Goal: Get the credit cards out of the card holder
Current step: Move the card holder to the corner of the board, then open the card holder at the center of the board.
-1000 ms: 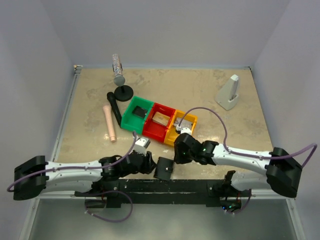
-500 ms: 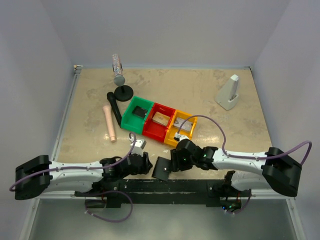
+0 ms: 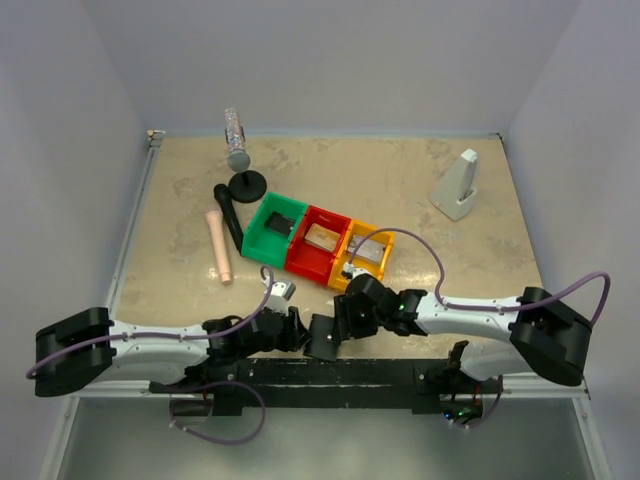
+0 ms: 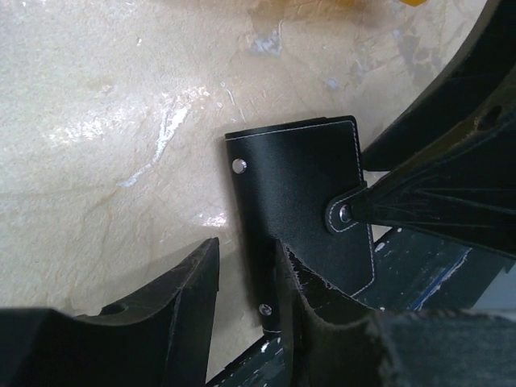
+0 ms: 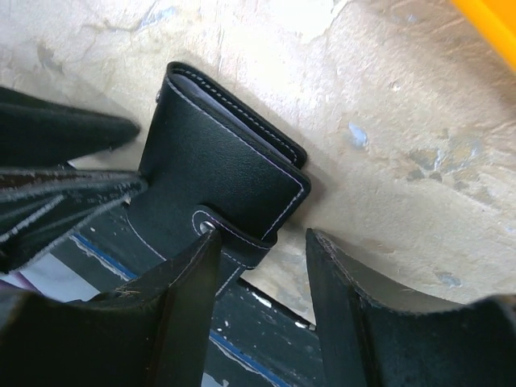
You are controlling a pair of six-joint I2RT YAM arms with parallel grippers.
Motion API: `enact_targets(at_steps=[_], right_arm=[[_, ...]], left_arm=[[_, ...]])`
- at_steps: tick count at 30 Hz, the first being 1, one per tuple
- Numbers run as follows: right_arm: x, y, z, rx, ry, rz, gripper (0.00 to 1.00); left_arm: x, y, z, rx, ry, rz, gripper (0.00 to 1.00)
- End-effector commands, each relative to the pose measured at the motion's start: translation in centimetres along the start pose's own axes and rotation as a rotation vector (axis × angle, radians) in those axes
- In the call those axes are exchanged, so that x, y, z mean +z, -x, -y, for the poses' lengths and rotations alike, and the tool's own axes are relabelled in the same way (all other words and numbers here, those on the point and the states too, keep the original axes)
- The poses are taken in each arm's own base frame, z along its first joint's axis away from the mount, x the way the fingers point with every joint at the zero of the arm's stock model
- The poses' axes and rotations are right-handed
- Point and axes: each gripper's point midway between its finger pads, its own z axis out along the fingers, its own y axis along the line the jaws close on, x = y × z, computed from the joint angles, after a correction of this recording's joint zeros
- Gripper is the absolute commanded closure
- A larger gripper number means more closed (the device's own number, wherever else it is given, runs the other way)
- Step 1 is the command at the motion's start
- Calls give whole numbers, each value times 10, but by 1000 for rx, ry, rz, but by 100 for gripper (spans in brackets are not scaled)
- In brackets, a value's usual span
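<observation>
Left gripper (image 4: 246,302): my fingers slightly parted, straddling the edge of the card holder (image 4: 298,210).
Right gripper (image 5: 260,300): open around its snapped strap (image 5: 234,234).
Crowding: both my grippers meet here; yellow bin (image 3: 362,257) just beyond.

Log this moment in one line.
card holder: closed, strap snapped, at near table edge | left fingers: astride its side edge, grip unclear | right fingers: open around strap corner
</observation>
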Motion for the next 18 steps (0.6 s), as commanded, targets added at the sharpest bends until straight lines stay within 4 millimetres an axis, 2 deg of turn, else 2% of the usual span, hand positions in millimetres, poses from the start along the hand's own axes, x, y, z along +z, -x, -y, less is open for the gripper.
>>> enact_targets(at_steps=[1, 10, 13, 18], right_arm=[[0, 23, -17, 9, 33, 42, 48], [-1, 31, -6, 26, 22, 56, 48], [-8, 29, -2, 10, 23, 72, 48], [-7, 15, -10, -5, 88, 29, 48]], left_arm=[[0, -12, 6, -42, -54, -35, 62], [-1, -12, -3, -65, -26, -18, 62], [-6, -6, -11, -82, -1, 19, 59], [-12, 3, -22, -84, 36, 71, 55]])
